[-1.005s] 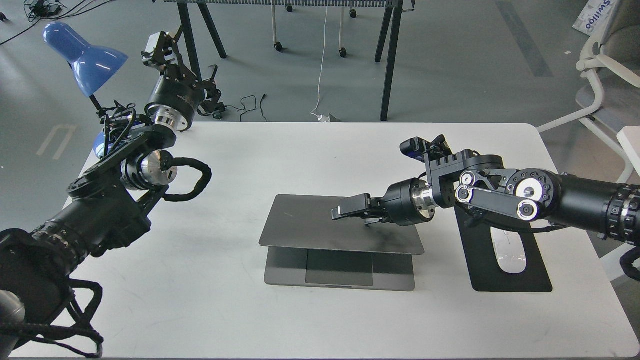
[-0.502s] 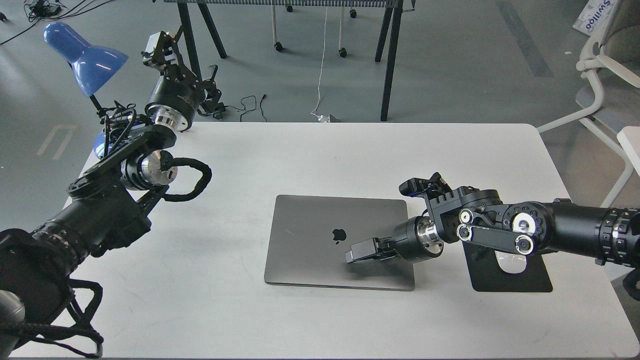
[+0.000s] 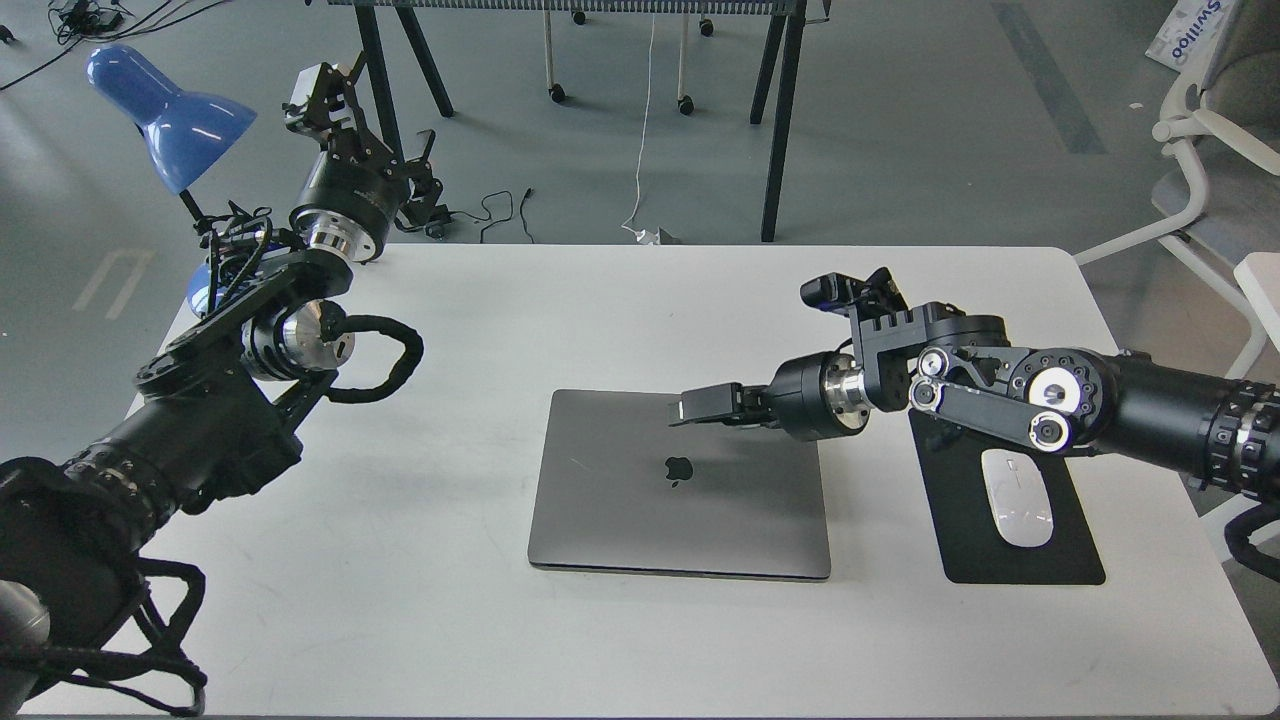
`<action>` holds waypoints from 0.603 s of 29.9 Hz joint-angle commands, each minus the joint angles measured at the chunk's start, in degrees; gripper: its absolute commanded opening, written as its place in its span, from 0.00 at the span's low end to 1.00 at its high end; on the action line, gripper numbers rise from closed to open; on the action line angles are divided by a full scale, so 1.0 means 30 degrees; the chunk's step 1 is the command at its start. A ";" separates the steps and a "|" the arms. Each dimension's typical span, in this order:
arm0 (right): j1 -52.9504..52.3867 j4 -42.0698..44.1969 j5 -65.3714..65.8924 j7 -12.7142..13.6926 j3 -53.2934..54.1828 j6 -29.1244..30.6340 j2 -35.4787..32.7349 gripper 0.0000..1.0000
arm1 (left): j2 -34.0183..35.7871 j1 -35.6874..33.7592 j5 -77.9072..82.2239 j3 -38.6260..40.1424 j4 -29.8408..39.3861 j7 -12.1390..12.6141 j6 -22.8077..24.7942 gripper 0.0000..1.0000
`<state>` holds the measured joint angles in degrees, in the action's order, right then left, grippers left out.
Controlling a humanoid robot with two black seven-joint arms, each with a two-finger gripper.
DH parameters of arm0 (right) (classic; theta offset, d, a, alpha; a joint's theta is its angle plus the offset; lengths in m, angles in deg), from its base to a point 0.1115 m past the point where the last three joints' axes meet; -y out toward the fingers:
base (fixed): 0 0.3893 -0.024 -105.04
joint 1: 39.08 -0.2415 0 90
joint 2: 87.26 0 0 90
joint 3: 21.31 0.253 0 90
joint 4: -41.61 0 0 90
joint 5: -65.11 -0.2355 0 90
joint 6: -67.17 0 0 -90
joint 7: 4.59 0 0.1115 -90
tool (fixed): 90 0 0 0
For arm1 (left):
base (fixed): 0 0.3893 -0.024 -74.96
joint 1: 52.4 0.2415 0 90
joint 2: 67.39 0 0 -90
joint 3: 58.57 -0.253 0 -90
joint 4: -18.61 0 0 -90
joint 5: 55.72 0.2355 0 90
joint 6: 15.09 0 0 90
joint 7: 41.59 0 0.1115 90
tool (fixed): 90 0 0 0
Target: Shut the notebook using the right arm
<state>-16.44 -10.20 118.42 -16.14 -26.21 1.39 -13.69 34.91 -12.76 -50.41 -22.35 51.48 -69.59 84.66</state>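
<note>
The notebook (image 3: 680,485) is a space-grey laptop lying flat on the white table (image 3: 450,620) with its lid down and the dark apple logo facing up. My right arm (image 3: 1000,395) reaches in from the right. My right gripper (image 3: 692,408) hovers a little above the lid's far edge, its fingers pressed together and holding nothing. My left gripper (image 3: 325,90) is raised beyond the table's far left corner and holds nothing; its fingers are wide open.
A black mouse pad (image 3: 1010,520) with a white mouse (image 3: 1017,510) lies right of the notebook, partly under my right arm. A blue desk lamp (image 3: 170,110) stands at the far left. A white chair (image 3: 1220,180) stands off the table's right side.
The notebook's lid went from half open to flat shut under my right gripper. The right gripper has since lifted off the lid and moved toward its far edge. The left arm has not moved.
</note>
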 commanded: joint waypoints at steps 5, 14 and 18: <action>-0.0167 0.3141 -0.0717 -0.0017 0.6661 -0.0220 0.0173 1.00 | 0.0000 0.0001 -0.0009 -0.0005 0.0001 0.0000 0.0000 1.00; 0.0039 1.0996 -0.7944 -0.0163 1.2588 -0.1715 0.3482 1.00 | 0.0000 0.0001 -0.0009 -0.0005 0.0001 0.0000 0.0000 1.00; 0.0710 1.1263 -1.2716 -0.0163 1.2942 -0.1804 0.3689 1.00 | 0.0000 0.0001 -0.0009 -0.0005 0.0001 0.0000 0.0000 1.00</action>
<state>-15.79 22.93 90.12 -16.63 11.74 -3.91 -2.99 34.91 -12.77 -50.42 -22.37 51.47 -69.59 84.67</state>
